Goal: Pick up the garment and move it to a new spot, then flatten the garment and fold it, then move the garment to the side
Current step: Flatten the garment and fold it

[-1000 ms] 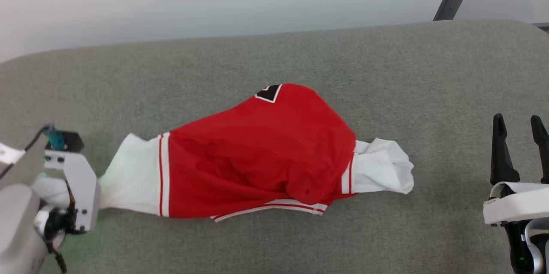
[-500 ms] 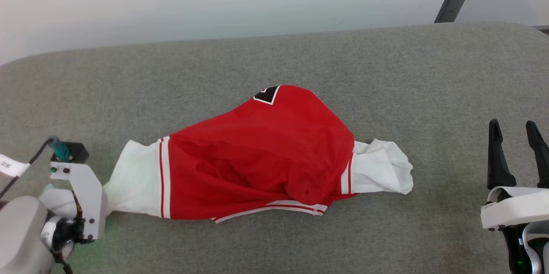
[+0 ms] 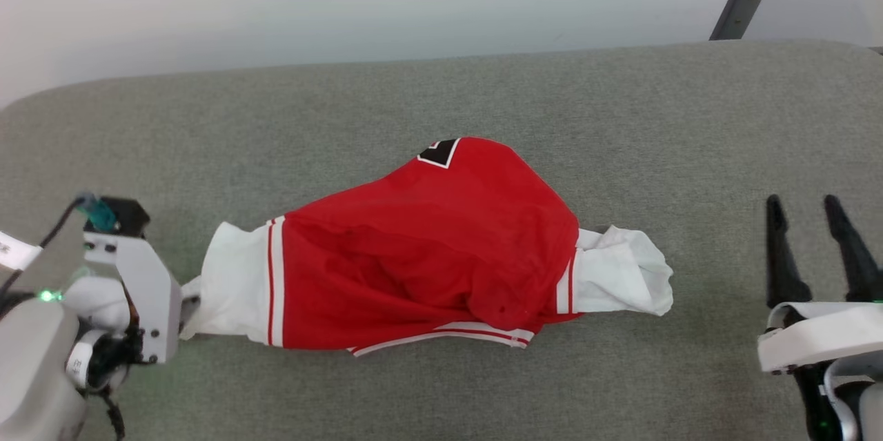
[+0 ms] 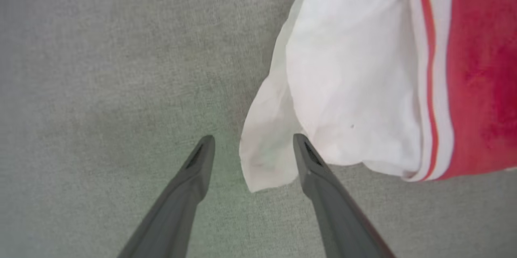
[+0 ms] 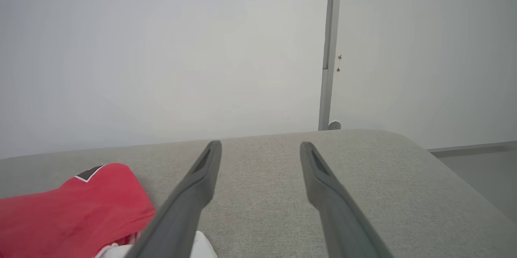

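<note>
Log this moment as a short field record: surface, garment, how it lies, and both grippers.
surface: grey woven upholstered pad
garment: thin red jersey shirt with white sleeves and striped trim
garment state: bunched, not flattened or folded, lying on the pad with one sleeve toward each side
collar patch: black, white-edged, at the far edge
left gripper: open, tip of the nearer white sleeve between its fingers, not clamped
right gripper: open, apart from the garment, to its right
</note>
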Robot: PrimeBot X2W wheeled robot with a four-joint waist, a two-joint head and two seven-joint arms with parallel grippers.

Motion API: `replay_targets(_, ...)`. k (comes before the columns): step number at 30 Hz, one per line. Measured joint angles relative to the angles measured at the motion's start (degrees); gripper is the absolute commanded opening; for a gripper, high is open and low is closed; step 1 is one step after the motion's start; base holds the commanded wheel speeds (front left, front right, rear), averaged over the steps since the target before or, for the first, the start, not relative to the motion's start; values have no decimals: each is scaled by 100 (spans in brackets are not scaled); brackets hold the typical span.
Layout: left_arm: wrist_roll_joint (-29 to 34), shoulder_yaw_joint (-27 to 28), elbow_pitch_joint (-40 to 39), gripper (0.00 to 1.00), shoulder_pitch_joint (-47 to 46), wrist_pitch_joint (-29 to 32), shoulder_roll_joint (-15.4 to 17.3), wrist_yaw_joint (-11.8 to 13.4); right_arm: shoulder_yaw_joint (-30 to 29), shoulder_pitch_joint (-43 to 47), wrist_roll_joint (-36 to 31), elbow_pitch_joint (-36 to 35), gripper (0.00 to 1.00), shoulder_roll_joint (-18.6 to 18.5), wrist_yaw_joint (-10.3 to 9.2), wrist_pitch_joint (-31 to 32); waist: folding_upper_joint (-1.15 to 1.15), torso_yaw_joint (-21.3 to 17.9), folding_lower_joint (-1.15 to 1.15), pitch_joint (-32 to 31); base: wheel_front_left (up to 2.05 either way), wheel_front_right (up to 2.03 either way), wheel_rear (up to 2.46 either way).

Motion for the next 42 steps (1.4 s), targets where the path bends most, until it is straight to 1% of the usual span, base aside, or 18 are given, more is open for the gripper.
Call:
replay_targets(3, 8, 110, -256, 100, 0, -379, -16, 24, 229, -1, 62, 23, 100, -51, 0, 55, 0, 63, 0, -1, 0, 0, 0)
replay_targets(8, 180, 225, -589, 100, 68, -1290, -78, 22, 544, -45, 191, 116, 100, -135, 0, 207, 0, 219, 0, -11, 0, 0, 0)
replay_targets(12, 304, 261, -735, 100, 169, -1941, -167, -40, 712, -148, 229, 147, 100, -232, 0, 274, 0, 369, 0, -25, 0, 0, 0)
replay_targets(14, 327, 279, -730, 100, 196, -2113, -199, -13, 767, -163, 246, 167, 100, -276, 0, 276, 0, 445, 0, -41, 0, 0, 0)
replay_targets(17, 349, 265, -683, 100, 245, -2228, -237, -57, 789, -203, 249, 192, 100, -291, 0, 281, 0, 549, 0, -80, 0, 0, 0)
replay_targets(21, 303, 166, -568, 100, 305, -2125, -298, -111, 759, -203, 254, 208, 100, -311, 0, 282, 0, 655, 0, -160, 0, 0, 0)
replay_targets(27, 88, -2, -103, 100, 163, -1685, -427, -326, 690, -143, 253, 126, 100, -333, 0, 326, 0, 726, 0, -207, 0, 0, 0)
replay_targets(30, -8, -124, 187, 100, -28, -1327, -449, -453, 648, -140, 246, 62, 100, -342, 0, 363, 0, 683, 0, -169, 0, 0, 0)
replay_targets(32, -146, -137, 370, 100, -188, -1117, -465, -490, 623, -139, 244, 4, 100, -347, 0, 376, 0, 636, 0, -133, 0, 0, 0)
replay_targets(34, -158, -210, 494, 100, -343, -934, -434, -542, 595, -138, 243, -43, 100, -346, 0, 401, 0, 578, 0, -93, 0, 0, 0)
replay_targets(39, -266, -352, 781, 100, -630, -342, -394, -573, 487, -110, 233, -177, 100, -352, 0, 426, 0, 439, 0, 42, 0, 0, 0)
replay_targets(42, -321, -403, 883, 100, -728, -120, -374, -592, 438, -96, 205, -250, 100, -355, 0, 460, 0, 367, 0, 127, 0, 0, 0)
